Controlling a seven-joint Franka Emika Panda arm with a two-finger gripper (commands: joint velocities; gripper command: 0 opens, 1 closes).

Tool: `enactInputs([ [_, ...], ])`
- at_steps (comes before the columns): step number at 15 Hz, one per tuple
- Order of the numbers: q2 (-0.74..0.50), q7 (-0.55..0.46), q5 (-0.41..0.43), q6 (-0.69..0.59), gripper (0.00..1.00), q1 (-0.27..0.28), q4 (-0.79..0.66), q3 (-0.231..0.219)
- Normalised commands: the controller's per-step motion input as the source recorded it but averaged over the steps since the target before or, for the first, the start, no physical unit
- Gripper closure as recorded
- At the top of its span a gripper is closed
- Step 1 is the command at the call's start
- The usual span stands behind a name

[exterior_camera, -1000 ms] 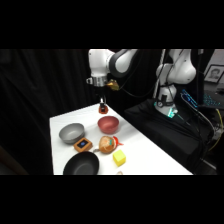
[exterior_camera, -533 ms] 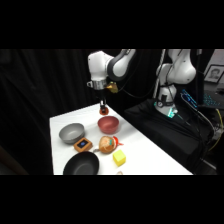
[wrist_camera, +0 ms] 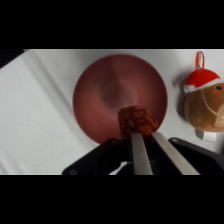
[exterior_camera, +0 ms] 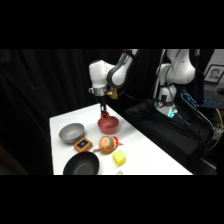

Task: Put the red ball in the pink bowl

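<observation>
Claw (wrist_camera: 142, 142) first: its two fingers (wrist_camera: 136, 155) are drawn narrow and pinch the red ball (wrist_camera: 136, 120) between their tips, so the ball hangs over the pink bowl's hollow, toward the bowl edge nearest the claw in the wrist view. From the side view the claw (exterior_camera: 104, 114) comes straight down from the white arm (exterior_camera: 107, 75) and sits just above the pink bowl (exterior_camera: 108, 124); the ball itself can be made out there at the finger tips.

Below everything lies the white table (exterior_camera: 150, 157), which spreads out around the bowl on all sides. On it, well away from the claw toward the near edge, sits a black bowl (exterior_camera: 81, 164). A grey bowl (exterior_camera: 71, 132) stands off to one side of the claw, apart from the pink bowl. The pink bowl (wrist_camera: 120, 95) lies directly under the claw and holds nothing inside.

Just beyond the pink bowl, on the side toward the table's near edge, rests a tan round toy with a red cap (exterior_camera: 107, 144), seen in the wrist view off to the claw's right (wrist_camera: 205, 100). Beside it, farther from the claw, lie a yellow block (exterior_camera: 119, 158) and a small orange-edged square piece with a dark face (exterior_camera: 83, 145).
</observation>
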Motion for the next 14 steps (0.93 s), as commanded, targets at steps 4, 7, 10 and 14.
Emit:
enactInputs([
  [4,0.13,-0.02,0.110,0.27,0.98,-0.017,-0.05,-0.013],
  [7,0.08,-0.01,0.113,0.22,0.98,-0.002,-0.04,0.004],
  [10,0.07,0.02,0.090,0.22,0.98,0.016,-0.03,0.002],
  [14,0.05,0.01,0.098,0.19,0.66,0.011,-0.02,0.007],
])
